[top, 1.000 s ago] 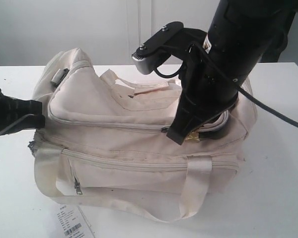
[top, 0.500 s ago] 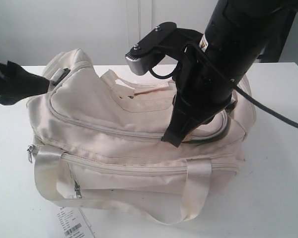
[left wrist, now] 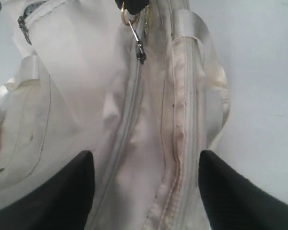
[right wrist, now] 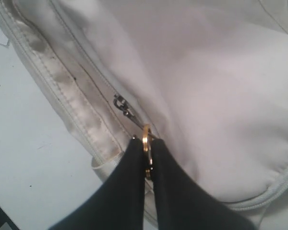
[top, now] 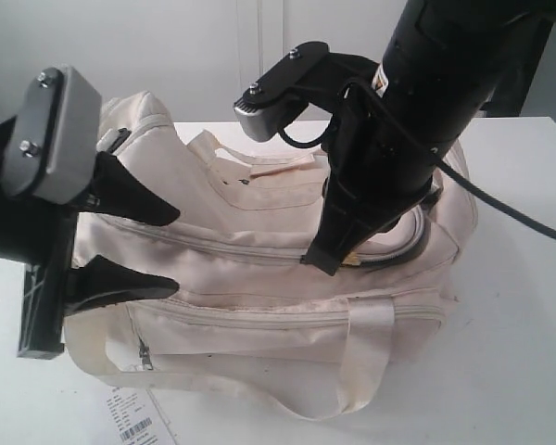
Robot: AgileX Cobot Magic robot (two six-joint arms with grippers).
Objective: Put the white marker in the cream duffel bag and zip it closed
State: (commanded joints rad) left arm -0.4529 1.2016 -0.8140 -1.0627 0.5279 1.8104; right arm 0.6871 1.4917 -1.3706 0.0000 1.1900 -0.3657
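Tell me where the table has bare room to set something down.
The widest bare table lies right of the bag, continuing along its front up to the paper tag. Crowded: the bag's left end, where the open left fingers reach, and its top, where the right fingers pinch the zipper ring.

White table [top: 524,371] — pale, plain wall [top: 120,46] behind, evenly lit.

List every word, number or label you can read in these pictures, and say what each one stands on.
Nothing can be read.
Paper tag in front of the cream duffel bag: printed lines and a barcode, too small to read.
Sticker on the right arm: blurred, unreadable.
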